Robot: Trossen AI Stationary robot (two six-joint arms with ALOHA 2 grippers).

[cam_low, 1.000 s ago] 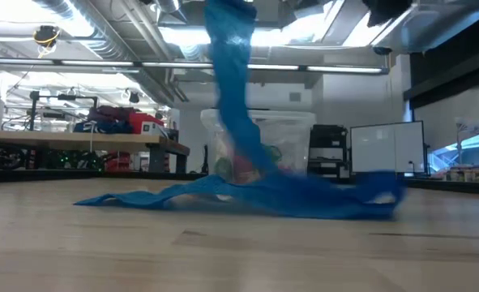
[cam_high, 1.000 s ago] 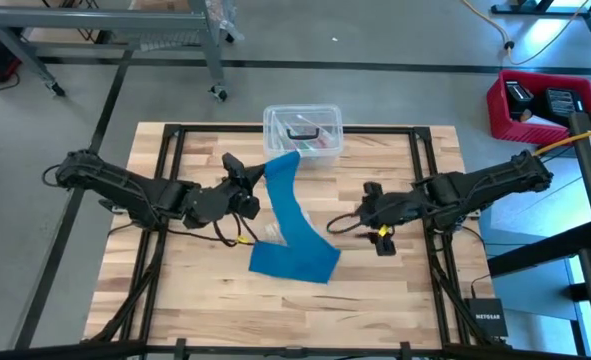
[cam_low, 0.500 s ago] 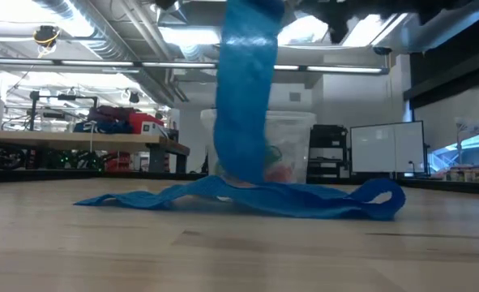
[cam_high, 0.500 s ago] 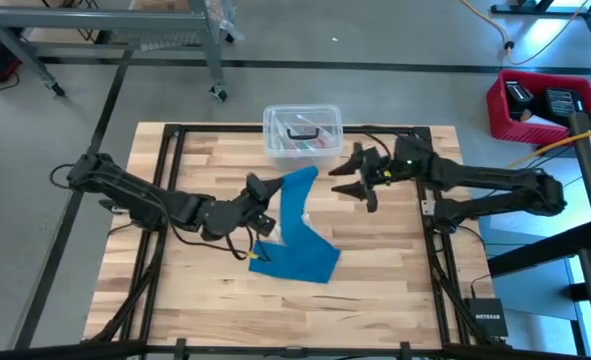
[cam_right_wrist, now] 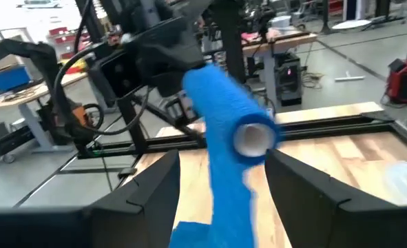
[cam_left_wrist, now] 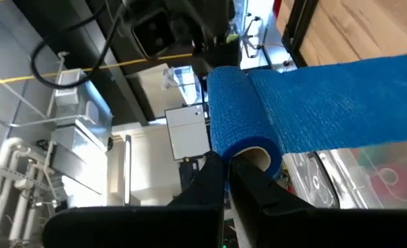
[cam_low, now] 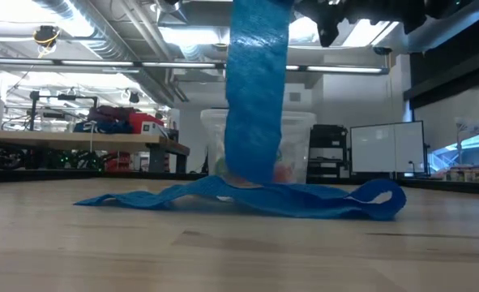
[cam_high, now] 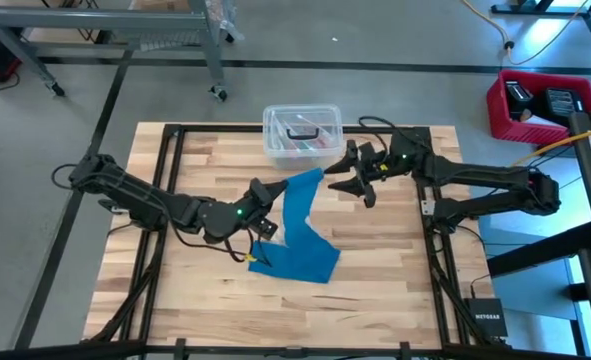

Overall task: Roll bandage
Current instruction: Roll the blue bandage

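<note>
The left gripper (cam_high: 267, 192) is pinched on the rolled end of the bandage (cam_high: 297, 225), holding it above the table (cam_high: 375, 290); the loose band hangs down to a heap on the wood (near the clear box (cam_high: 302, 130)); the right gripper (cam_high: 347, 176) stands spread beside the roll, not touching it.

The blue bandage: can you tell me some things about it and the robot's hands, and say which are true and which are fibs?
1. The left gripper is pinching the rolled end of the bandage. True.
2. The whole bandage is rolled up. False: a long tail hangs down and lies crumpled on the table.
3. The right gripper is shut on the roll. False: its fingers stand open on either side of it.
4. A clear plastic box sits at the table's far edge. True.
</note>
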